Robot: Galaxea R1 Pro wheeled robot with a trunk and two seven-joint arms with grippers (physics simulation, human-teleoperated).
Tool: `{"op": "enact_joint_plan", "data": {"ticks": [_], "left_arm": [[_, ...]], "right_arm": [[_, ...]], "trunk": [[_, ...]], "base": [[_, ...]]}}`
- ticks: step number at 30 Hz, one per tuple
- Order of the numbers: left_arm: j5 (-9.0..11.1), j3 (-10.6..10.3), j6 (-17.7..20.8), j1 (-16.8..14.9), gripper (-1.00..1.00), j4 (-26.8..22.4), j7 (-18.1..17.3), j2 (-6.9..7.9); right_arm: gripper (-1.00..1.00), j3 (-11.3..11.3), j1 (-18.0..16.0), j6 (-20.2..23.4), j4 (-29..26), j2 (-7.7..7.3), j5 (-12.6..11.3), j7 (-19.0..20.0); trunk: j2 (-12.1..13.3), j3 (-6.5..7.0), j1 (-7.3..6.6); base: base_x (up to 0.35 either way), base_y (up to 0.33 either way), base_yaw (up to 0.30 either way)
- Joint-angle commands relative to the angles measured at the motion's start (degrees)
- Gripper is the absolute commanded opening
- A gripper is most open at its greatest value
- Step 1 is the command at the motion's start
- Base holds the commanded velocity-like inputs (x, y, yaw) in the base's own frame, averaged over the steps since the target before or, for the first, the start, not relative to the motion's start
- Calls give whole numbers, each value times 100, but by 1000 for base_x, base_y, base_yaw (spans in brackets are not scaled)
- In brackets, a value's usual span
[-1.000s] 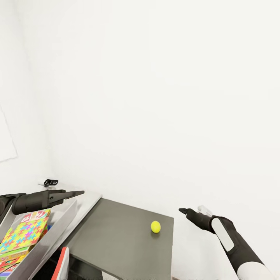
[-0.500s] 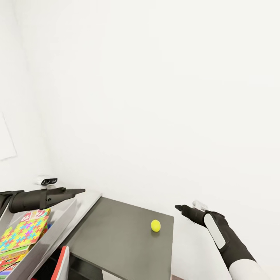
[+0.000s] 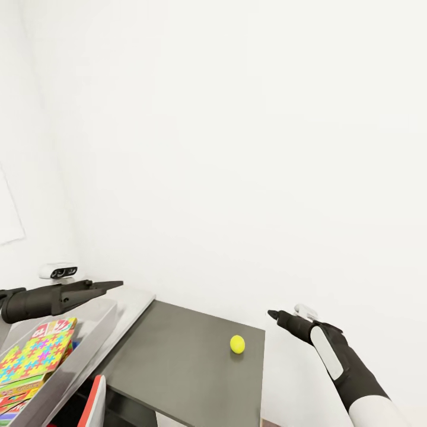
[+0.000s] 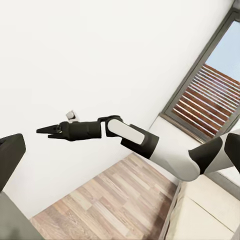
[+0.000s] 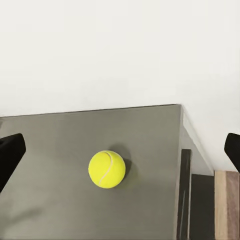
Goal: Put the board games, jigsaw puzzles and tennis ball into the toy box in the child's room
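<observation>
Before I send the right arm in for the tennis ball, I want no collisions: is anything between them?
Nothing visible. The tennis ball sits alone on the dark table, and the right gripper hangs beyond the table's edge with open air between them.

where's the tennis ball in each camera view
Head view: the tennis ball sits on the lower dark grey section of the table, near its far right corner, left of the right pincer.
Right wrist view: the tennis ball lies mid-picture on the same dark grey top.
Left wrist view: the ball is not in it.
Shared landmark: the dark top's corner edge against the white wall.
</observation>
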Motion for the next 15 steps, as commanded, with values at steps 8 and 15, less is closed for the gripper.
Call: {"op": "enact_joint_plan", "data": {"ticks": [8,15], "left_arm": [[-4,-1,72,-1,100,0,-23,-20],[-4,-8,67,-1,100,-1,-23,-26]], "right_arm": [[100,477,-31,22,1,259,-3,-935],[100,611,-204,20,13,627,-7,-1695]], "trunk": [[-5,-3,2],[-5,-3,2]], "base": [[0,0,0],[0,0,0]]}}
